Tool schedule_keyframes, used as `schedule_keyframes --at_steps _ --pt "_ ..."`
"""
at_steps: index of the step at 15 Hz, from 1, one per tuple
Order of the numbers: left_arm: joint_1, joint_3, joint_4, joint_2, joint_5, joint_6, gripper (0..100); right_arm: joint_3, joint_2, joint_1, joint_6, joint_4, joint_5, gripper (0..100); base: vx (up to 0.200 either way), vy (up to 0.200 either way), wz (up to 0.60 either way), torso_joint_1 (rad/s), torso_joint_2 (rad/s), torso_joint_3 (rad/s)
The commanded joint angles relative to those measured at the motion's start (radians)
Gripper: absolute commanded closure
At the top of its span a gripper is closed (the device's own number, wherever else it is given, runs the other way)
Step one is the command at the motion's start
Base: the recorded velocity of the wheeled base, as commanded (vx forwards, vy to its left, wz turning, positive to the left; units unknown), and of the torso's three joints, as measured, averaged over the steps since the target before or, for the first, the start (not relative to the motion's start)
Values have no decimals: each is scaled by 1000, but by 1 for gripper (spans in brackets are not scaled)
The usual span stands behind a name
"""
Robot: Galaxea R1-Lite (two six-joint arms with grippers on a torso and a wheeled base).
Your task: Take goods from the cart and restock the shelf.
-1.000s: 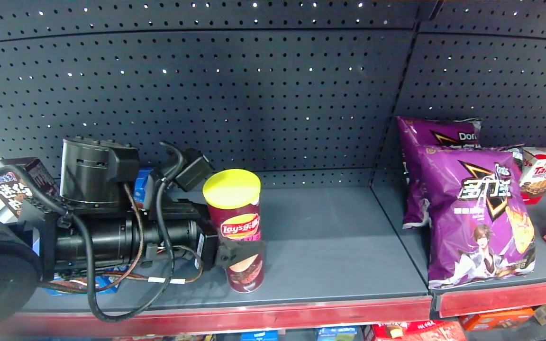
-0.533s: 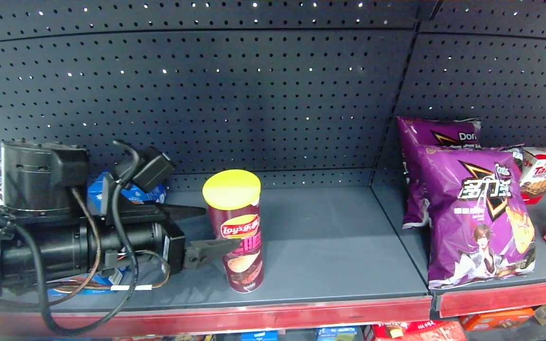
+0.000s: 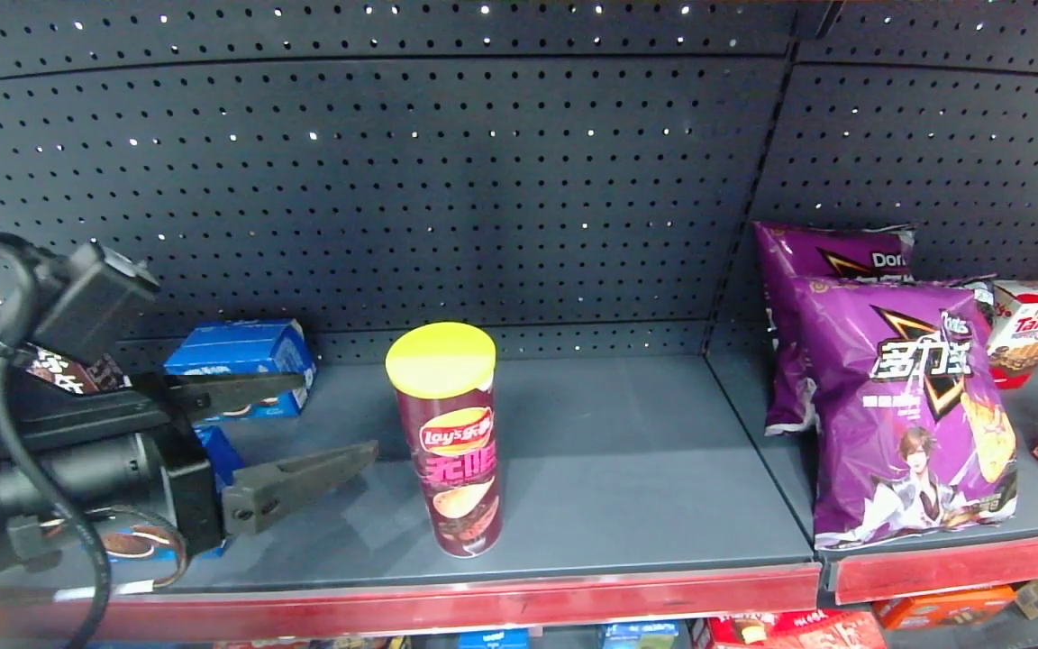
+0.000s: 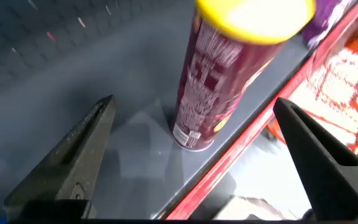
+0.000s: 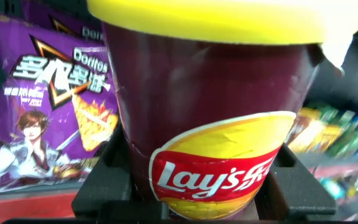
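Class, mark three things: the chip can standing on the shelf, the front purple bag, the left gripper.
chip can (image 3: 451,451): head view, on its label.
front purple bag (image 3: 906,406): head view, middle of its front.
left gripper (image 3: 339,415): head view, midway between its open fingertips.

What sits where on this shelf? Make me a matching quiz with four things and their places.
Things:
1 standing can
2 second can
3 blue box
4 purple bags

Places:
A right part of the shelf
B held in the right gripper
C mid-shelf, upright, near the open left gripper
D back left of the shelf

Pairs: 1-C, 2-B, 3-D, 4-A
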Motion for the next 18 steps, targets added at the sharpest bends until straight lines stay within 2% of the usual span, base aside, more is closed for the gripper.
schedule_keyframes --at_steps 1,3,4,5,6,8,9,10,12,15,18 --pt "59 -1 5 -141 3 -1 0 -30 32 -3 63 37 -2 100 0 0 0 0 0 0" --pt "153 -20 54 -228 17 -3 0 -130 112 2 152 87 -2 100 0 0 0 0 0 0" --pt "179 -37 77 -244 20 -3 0 -167 141 5 178 94 -2 100 0 0 0 0 0 0" --pt "230 -80 126 -268 20 -3 0 -288 233 28 230 114 0 100 0 0 0 0 0 0" --pt "237 -96 135 -270 20 -3 0 -374 281 69 252 142 -2 100 0 0 0 0 0 0" --pt "237 -124 135 -267 19 -1 0 -517 314 196 290 281 0 100 0 0 0 0 0 0" --pt "237 -147 134 -247 17 -1 0 -557 294 342 315 422 3 100 0 0 0 0 0 0" --pt "237 -166 124 -222 19 -1 0 -541 250 485 322 510 3 100 0 0 0 0 0 0" --pt "239 -198 126 -199 20 -1 0 -472 221 664 321 554 0 100 0 0 0 0 0 0" --pt "240 -201 127 -198 22 -1 0 -458 293 732 371 547 23 100 0 0 0 0 0 0" --pt "240 -205 132 -205 23 -3 0 -446 405 799 385 470 41 100 0 0 0 0 0 0"
